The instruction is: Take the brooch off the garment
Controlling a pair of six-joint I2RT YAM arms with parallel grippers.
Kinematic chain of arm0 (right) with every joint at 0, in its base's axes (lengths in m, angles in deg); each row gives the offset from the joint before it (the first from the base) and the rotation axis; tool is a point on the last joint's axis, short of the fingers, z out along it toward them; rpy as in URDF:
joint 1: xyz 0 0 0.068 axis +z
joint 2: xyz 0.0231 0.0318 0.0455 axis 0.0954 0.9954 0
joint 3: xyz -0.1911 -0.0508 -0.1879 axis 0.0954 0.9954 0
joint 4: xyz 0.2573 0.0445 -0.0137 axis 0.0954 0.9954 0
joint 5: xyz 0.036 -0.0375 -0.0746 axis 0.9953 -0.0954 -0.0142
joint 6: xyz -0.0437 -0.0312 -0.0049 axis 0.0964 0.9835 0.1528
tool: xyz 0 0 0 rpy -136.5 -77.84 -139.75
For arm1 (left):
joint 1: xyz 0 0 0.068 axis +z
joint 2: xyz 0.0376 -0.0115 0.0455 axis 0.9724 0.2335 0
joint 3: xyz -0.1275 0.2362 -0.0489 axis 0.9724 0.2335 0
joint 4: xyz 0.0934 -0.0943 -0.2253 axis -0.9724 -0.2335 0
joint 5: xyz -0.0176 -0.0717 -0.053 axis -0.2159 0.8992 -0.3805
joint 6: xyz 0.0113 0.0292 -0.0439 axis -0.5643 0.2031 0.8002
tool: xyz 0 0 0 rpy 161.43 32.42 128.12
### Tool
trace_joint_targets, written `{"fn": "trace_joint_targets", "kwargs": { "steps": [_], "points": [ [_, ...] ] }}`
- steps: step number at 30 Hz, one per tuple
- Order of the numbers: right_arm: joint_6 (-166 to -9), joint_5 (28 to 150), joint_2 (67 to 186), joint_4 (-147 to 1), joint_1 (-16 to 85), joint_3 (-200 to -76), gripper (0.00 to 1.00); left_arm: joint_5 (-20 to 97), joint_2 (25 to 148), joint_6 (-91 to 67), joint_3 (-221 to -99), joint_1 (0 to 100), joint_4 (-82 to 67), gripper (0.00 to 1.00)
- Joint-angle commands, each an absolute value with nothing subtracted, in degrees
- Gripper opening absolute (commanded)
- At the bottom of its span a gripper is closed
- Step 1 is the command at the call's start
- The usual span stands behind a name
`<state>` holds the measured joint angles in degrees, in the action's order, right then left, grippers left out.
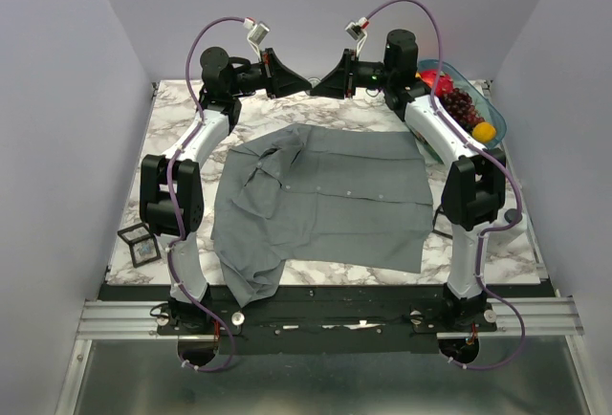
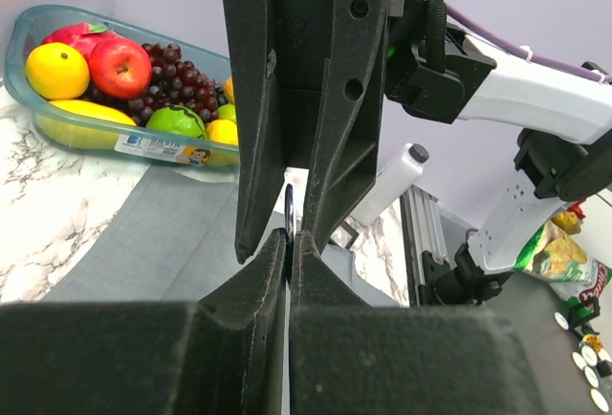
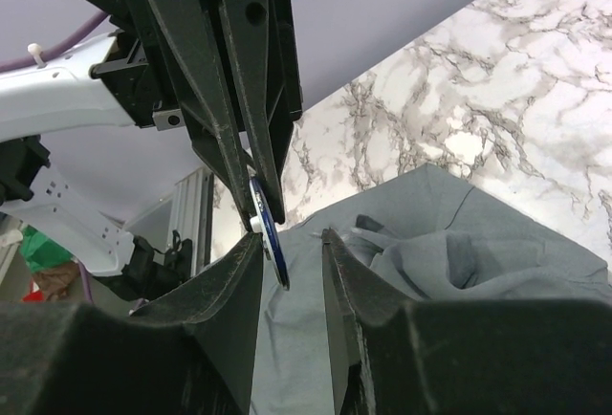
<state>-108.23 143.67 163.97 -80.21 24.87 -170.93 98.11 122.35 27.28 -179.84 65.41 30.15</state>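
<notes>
Brooch (image 3: 269,235), a small blue disc seen edge-on, is held clear of the garment (image 1: 325,200) in the air above the table's (image 1: 172,119) far edge. It is pinched at its upper rim by the left gripper (image 3: 265,216), whose jaws are closed narrowly on it; in the left wrist view the brooch (image 2: 288,207) shows only as a thin blue sliver rising from between that gripper's (image 2: 290,241) tips.

The right gripper (image 3: 292,241) is met tip to tip with the left one, and the brooch is placed inside its gap. Its jaws are parted to a moderate width: the disc lies close against one finger (image 3: 251,260), whether touching cannot be told, while the other finger (image 3: 335,252) is kept apart from it, with grey cloth visible through the space between. No grip by the right jaws is shown.

In the top view the two grippers (image 1: 304,82) (image 1: 320,85) are seen nose to nose beyond the shirt collar; the brooch can be made out there as a small pale disc between their tips. The garment is spread flat on the marble, one sleeve trailing over the near edge.
</notes>
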Motion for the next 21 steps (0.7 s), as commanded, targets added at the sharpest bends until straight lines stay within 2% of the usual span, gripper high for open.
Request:
{"fn": "trace_joint_targets", "kwargs": {
  "steps": [1,21],
  "points": [
    [-108.0,136.1,165.8,-76.9,24.4,-172.6,0.37,102.9,121.2,27.9,-181.2,63.9,33.8,0.00],
    [-110.2,129.5,166.6,-74.0,22.7,-174.1,0.37,105.0,120.5,17.9,-183.5,62.4,23.1,0.00]
  ]
}}
